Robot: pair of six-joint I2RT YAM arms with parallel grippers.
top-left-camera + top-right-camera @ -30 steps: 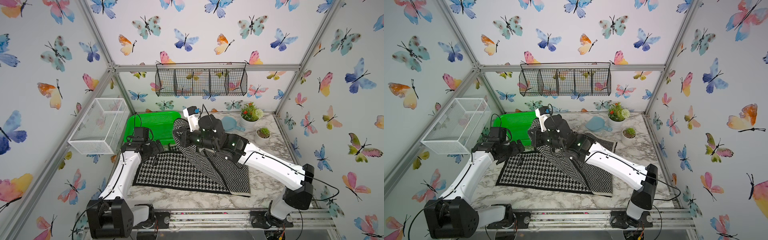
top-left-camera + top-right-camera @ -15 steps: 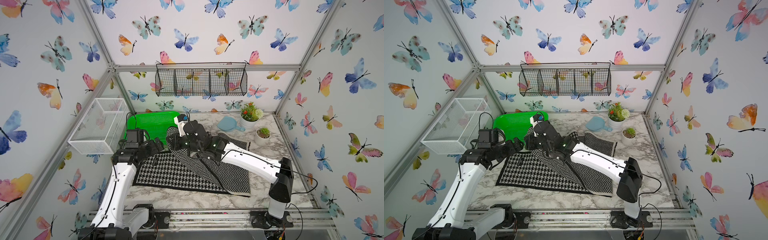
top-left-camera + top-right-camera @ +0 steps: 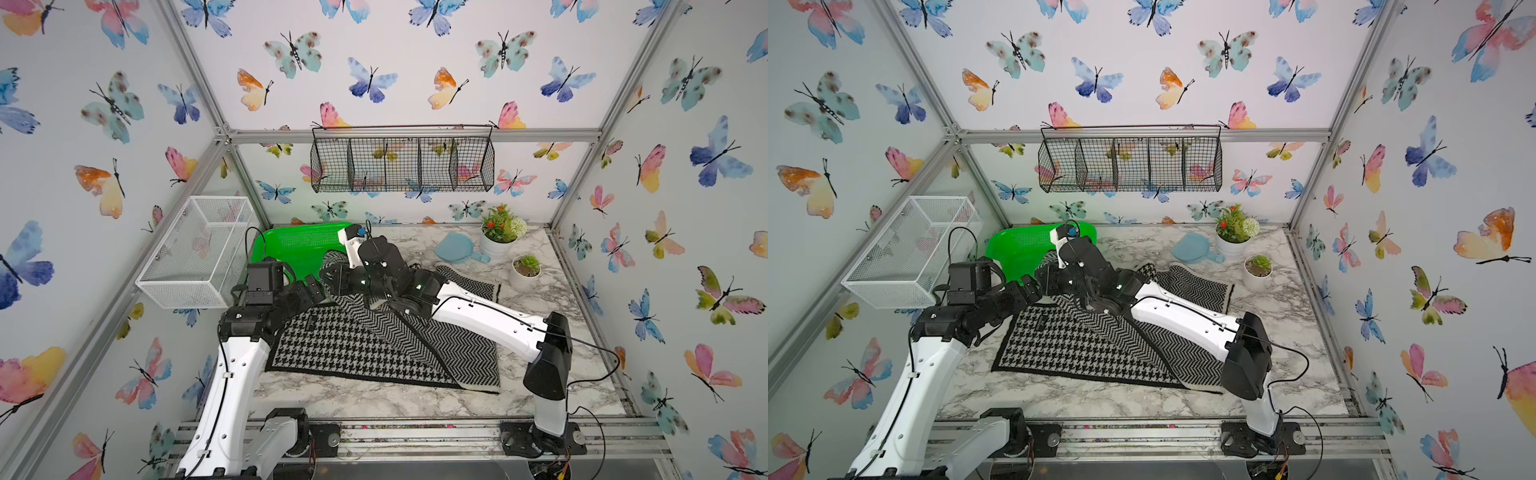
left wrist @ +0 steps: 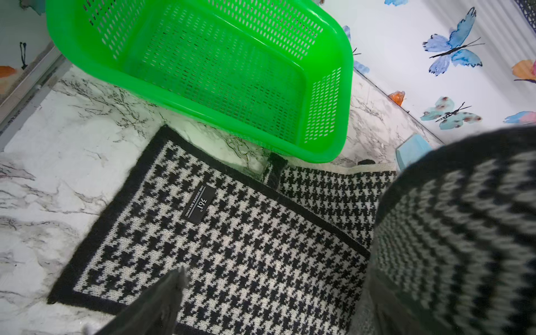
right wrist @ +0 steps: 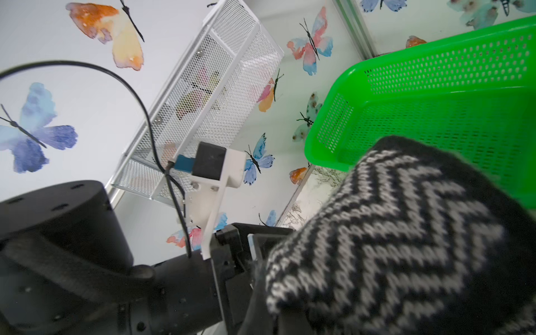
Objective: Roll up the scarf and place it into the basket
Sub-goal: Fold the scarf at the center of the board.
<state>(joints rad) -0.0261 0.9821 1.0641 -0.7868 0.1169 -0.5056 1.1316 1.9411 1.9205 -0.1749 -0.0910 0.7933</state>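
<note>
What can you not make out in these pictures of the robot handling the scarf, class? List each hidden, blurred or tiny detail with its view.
1. Right end effector: tips buried under the scarf fold, right wrist view.
2. Left end effector: one finger behind the blurred fold, left wrist view.
3. Basket: near rim partly behind the right arm, both top views.
4. Scarf label: lettering too small, both top views.

The table (image 3: 374,399) holds one scarf (image 3: 365,345), one green basket (image 3: 291,241), one blue scoop (image 3: 455,249) and two potted plants (image 3: 500,230) (image 3: 525,268). The walls carry one white wire box (image 3: 195,253) and one black wire rack (image 3: 401,164). There are two robot arms (image 3: 232,374) (image 3: 490,322).
</note>
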